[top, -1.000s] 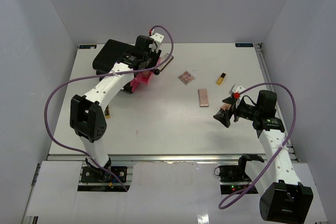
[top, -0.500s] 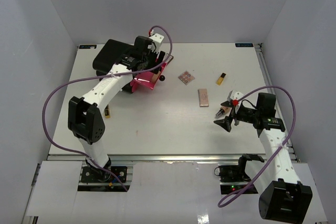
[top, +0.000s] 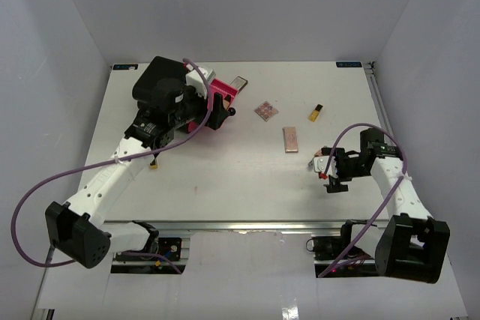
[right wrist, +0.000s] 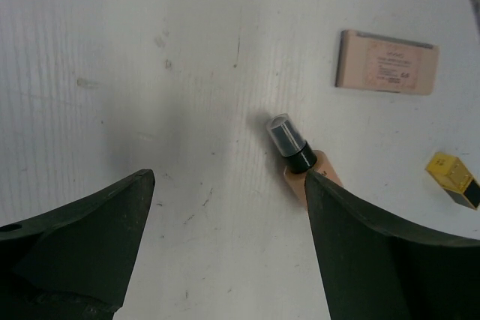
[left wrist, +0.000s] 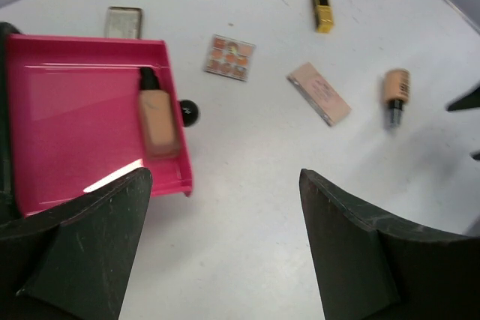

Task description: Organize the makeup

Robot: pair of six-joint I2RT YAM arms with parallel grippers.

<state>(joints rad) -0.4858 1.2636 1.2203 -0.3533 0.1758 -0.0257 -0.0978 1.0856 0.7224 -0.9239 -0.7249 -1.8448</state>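
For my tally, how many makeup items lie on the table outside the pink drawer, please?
6: grey compact beside the drawer; square palette right of it; rectangular palette mid-table; yellow-black tube farther back; beige tube below right end effector; yellow-black item by the left arm.

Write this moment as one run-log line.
left jaws open, empty | right jaws open over beige tube | beige bottle in pink drawer

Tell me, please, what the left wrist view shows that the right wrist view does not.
Only left wrist: the pink drawer holding a beige bottle, its knob, the grey compact. Only right wrist: no further makeup. Both: the square and rectangular palettes, yellow tube and loose bottle on the table.
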